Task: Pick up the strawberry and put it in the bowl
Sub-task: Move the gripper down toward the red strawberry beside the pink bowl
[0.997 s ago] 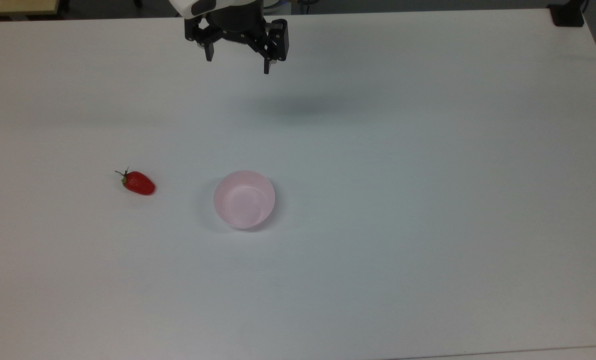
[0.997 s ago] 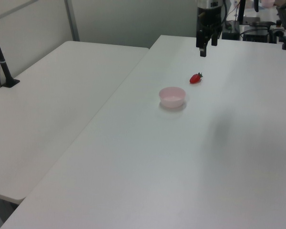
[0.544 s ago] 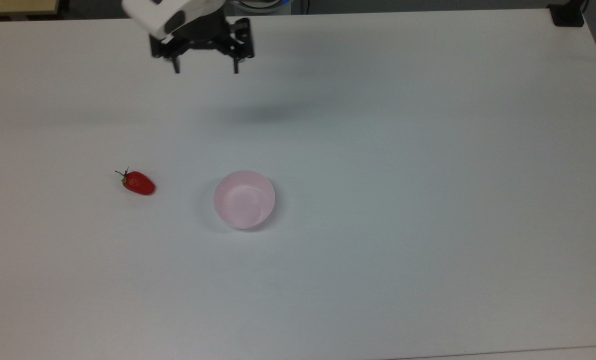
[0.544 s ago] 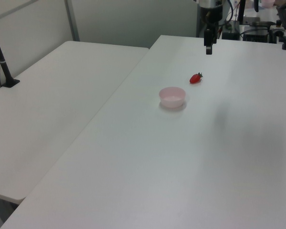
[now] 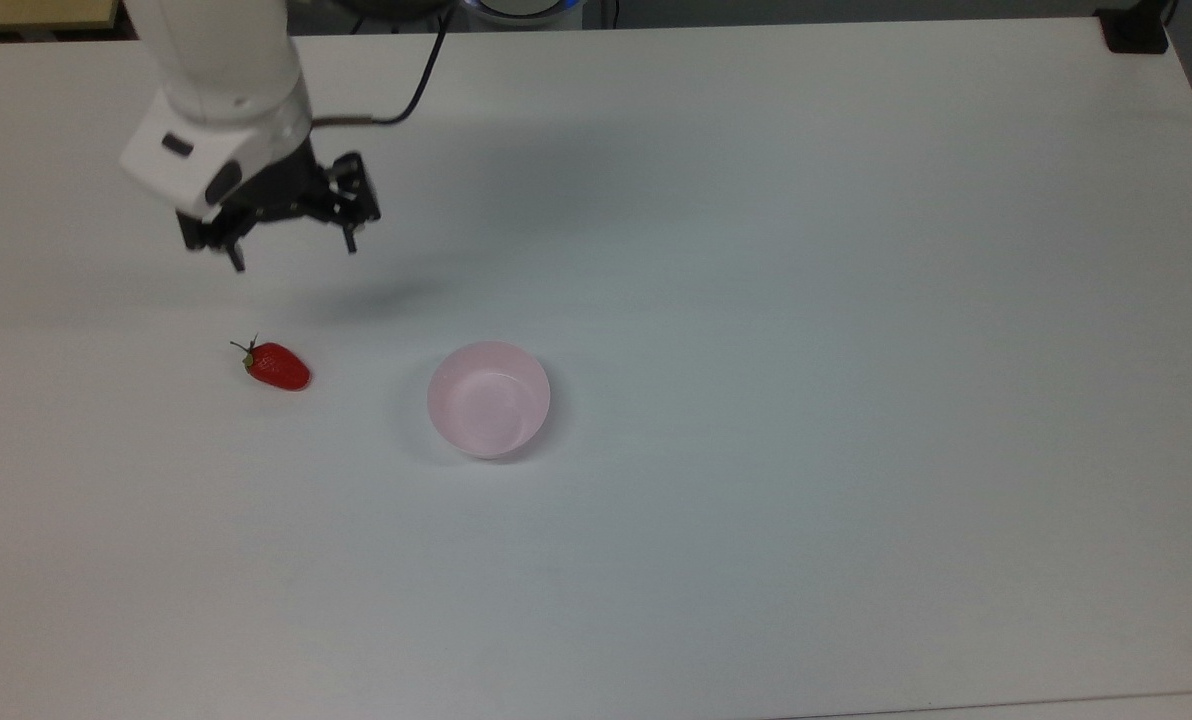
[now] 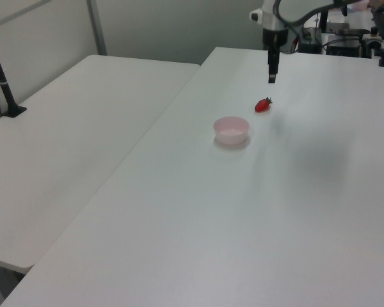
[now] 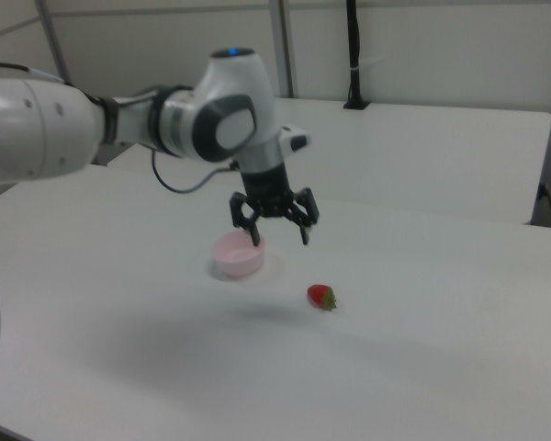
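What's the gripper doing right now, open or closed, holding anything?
Gripper: open, fingers spread, holding nothing, up off the table. The strawberry lies on the table, apart from it.

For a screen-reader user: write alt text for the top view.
A robot arm's open end effector hangs above a white table, up from a red strawberry. An empty pink bowl sits to the strawberry's right.

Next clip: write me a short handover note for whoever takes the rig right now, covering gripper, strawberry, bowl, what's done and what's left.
Gripper: open, empty, in the air above the table, short of the strawberry.
Strawberry: lying on the table, to the top view's left of the bowl, apart from it, untouched.
Bowl: upright, empty.
Done: nothing picked or placed.
Left: come down over the strawberry, grasp it, carry it to the bowl, release it inside.
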Robot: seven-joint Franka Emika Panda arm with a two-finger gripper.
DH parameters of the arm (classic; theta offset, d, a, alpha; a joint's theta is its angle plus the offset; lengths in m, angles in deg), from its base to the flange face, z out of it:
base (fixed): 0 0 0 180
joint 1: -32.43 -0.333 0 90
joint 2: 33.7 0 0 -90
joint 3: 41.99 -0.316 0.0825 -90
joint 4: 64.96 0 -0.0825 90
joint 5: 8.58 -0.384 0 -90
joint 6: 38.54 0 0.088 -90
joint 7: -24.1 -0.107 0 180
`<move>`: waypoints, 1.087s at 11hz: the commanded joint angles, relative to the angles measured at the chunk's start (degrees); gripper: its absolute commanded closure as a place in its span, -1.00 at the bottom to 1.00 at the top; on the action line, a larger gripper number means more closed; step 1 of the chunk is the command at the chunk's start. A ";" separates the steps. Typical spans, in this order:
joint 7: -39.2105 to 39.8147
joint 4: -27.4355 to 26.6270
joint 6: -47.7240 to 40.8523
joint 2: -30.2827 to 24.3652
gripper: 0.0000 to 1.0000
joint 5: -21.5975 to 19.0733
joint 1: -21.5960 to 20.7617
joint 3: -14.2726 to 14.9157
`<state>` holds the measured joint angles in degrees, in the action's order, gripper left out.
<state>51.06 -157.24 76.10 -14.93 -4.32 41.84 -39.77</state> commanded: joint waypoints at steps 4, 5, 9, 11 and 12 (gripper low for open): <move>14.76 0.62 10.59 9.70 -1.00 5.12 2.27 0.07; 16.43 0.62 11.73 11.19 -0.83 7.93 2.45 0.07; 16.45 0.62 14.82 13.84 0.17 11.83 2.45 0.07; 14.97 0.62 14.47 13.32 0.46 11.30 2.54 -0.19; 12.87 0.62 14.12 12.71 0.53 11.21 2.54 -0.54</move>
<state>66.35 -156.41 90.11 -1.04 6.68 44.26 -39.78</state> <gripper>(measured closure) 0.568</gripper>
